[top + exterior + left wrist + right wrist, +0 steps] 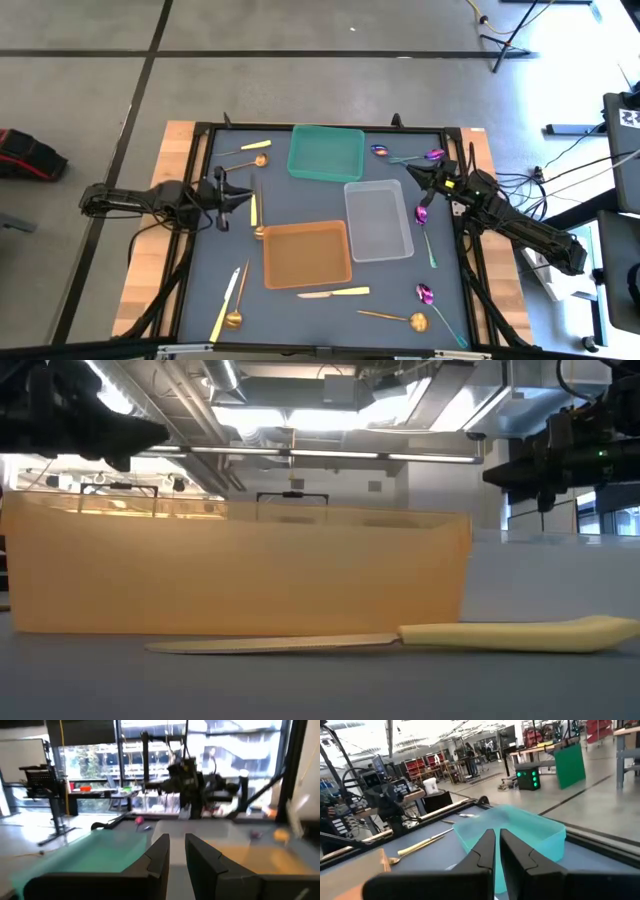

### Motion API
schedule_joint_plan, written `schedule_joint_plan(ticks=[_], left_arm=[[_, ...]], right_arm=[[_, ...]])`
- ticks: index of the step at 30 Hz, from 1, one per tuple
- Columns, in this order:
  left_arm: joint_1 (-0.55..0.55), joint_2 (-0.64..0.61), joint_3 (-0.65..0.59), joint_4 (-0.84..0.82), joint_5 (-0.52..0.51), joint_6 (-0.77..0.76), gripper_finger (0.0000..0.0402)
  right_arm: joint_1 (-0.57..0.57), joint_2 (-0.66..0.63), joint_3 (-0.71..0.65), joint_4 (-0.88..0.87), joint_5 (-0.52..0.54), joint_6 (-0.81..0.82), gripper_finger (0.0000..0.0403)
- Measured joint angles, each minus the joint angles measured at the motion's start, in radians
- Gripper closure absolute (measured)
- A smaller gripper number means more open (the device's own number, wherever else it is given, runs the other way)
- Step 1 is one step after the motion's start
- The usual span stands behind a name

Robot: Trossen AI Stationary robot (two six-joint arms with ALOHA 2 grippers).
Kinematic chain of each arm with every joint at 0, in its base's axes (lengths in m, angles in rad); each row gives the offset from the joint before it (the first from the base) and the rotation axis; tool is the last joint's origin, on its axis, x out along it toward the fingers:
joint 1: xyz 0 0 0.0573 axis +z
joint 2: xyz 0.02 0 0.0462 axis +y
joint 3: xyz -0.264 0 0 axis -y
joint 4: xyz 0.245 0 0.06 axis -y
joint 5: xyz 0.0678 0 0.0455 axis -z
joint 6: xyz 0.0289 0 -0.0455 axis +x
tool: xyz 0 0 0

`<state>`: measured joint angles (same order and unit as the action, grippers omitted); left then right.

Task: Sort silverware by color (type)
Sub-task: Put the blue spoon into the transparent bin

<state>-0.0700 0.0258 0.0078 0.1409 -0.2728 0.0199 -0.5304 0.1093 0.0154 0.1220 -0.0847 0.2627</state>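
Observation:
The silverware lies scattered flat on the dark table. Yellow-handled knives (335,293) (225,303) (254,207) (247,147) and gold spoons (400,319) (237,300) (256,160) lie mostly left and near. Purple spoons (424,225) (436,305) (380,151) (432,155) lie on the right. My left gripper (240,200) (177,851) hovers at the table's left by a knife, slightly open and empty. My right gripper (424,182) (497,845) hovers far right near the purple spoons, shut and empty. The low view shows one knife (400,638) close up.
Three rectangular trays sit mid-table: a teal one (326,152) far, a clear one (378,238) right of centre, an orange one (306,275) (235,570) near centre. The black frame (200,190) rims the table. Cables (560,170) trail off to the right.

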Motion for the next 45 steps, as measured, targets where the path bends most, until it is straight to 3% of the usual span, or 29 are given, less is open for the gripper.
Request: schedule_joint_plan(ticks=[4,13,18,26,31,35,40,45], left_arm=[[0.000,0.000,0.000,0.077,0.003,-0.074,0.0347],[0.000,0.052,0.000,0.225,-0.005,0.004,0.0347],[0.013,0.136,0.001,0.373,0.004,0.114,0.0347],[0.045,0.184,0.000,0.396,0.015,0.122,0.0347],[0.046,0.185,0.000,0.396,0.028,0.083,0.0347],[0.045,0.185,0.000,0.393,0.051,0.037,0.0347],[0.045,0.185,0.000,0.379,0.065,-0.011,0.0347],[0.042,0.192,0.000,0.355,0.065,-0.039,0.0347]], right_arm=[[0.000,0.018,0.018,-0.057,-0.022,0.027,0.0382],[0.097,0.204,0.239,-0.485,0.049,0.130,0.0382],[0.242,0.310,0.312,-0.630,0.129,0.261,0.0382],[0.505,0.482,0.490,-0.919,0.313,0.515,0.0394],[0.667,0.600,0.578,-1.102,0.287,0.740,0.0395],[0.777,0.697,0.578,-1.161,0.243,0.875,0.0394],[0.827,0.798,0.578,-1.160,0.254,0.914,0.0393],[0.825,0.894,0.578,-1.160,0.250,0.914,0.0350]])
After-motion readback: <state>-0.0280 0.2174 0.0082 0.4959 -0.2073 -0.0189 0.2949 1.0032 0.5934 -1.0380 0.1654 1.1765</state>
